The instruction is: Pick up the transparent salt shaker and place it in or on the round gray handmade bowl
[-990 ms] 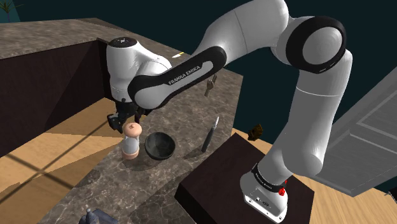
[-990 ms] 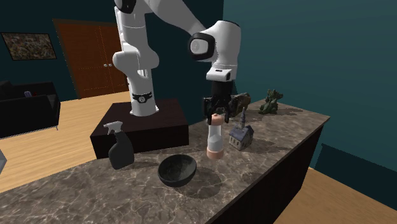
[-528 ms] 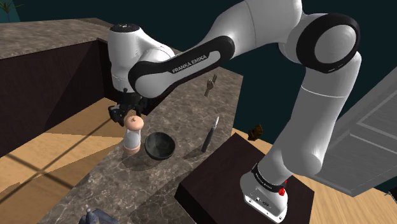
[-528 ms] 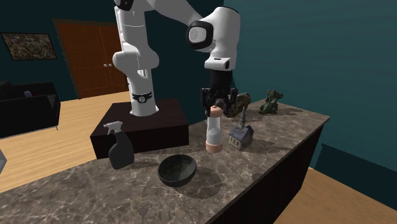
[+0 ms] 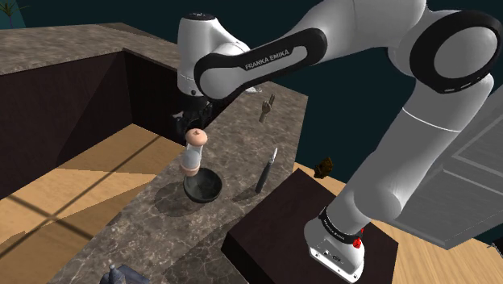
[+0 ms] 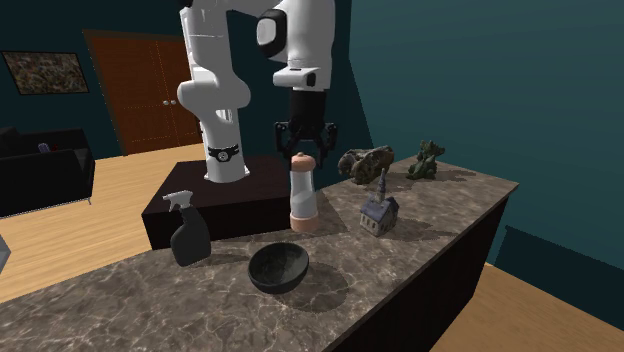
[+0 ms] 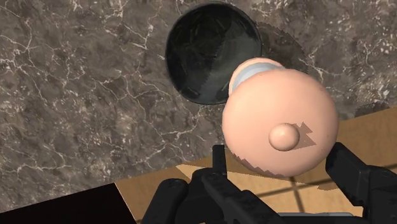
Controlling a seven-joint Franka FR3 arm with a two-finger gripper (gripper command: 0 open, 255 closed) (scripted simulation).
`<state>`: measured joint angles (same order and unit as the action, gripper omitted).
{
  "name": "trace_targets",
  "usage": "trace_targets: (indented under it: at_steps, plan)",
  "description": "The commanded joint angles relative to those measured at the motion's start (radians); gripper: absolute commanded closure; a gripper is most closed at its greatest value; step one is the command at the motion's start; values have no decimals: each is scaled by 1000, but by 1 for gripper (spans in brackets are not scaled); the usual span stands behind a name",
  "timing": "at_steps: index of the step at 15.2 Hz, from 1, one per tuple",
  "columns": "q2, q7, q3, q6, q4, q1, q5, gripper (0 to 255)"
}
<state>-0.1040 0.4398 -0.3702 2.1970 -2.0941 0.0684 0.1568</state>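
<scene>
**Gripper state.** Black two-finger gripper (image 5: 190, 123) points straight down. Its fingers (image 7: 219, 167) pinch the rounded cap of the salt shaker (image 5: 193, 155) from opposite sides. In the wrist view, one finger lies against each side of the cap.

**Task obj. position.**
- Salt shaker (image 6: 302, 198): upright, with a pale body and peach cap and base. It hangs from the gripper (image 6: 305, 138), clear of the marble countertop (image 6: 400, 250).
- Shoulder view: shaker base sits just above the rim of the dark round bowl (image 5: 211, 192), toward that view's left. Base and bowl are apart.
- Wrist view: the cap (image 7: 280, 121) overlaps the bowl's edge. The shaker is off-centre relative to the bowl (image 7: 207, 57), and most of the bowl interior is unobstructed.
- Bowl (image 6: 279, 272): stands upright on the countertop (image 5: 185, 234) with nothing in it.

**Surroundings.**
- Second ext. view: a dark spray bottle (image 6: 186, 232) stands on the countertop to the left of the bowl. A small church model (image 6: 377, 212) stands to the right of the shaker.
- Shoulder view: a knife (image 5: 267, 168) lies on the countertop to the right of the bowl, well apart from it.
- Wrist view: wood floor (image 7: 369, 130) shows past the countertop (image 7: 83, 95) edge, under the gripper (image 7: 280, 160).
</scene>
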Motion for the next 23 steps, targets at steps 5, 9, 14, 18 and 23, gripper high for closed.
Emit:
trace_targets:
  at_steps: [5,9,14,18,23]
  plan:
    - [141,-163,53,-39,-79,-68,-66,255]
    - [116,-150,53,13,-107,-67,-53,255]
    - [79,-131,53,77,-138,-67,-32,255]
    - [45,-114,54,128,-158,-66,-12,255]
    - [-1,-89,58,190,-178,-64,17,255]
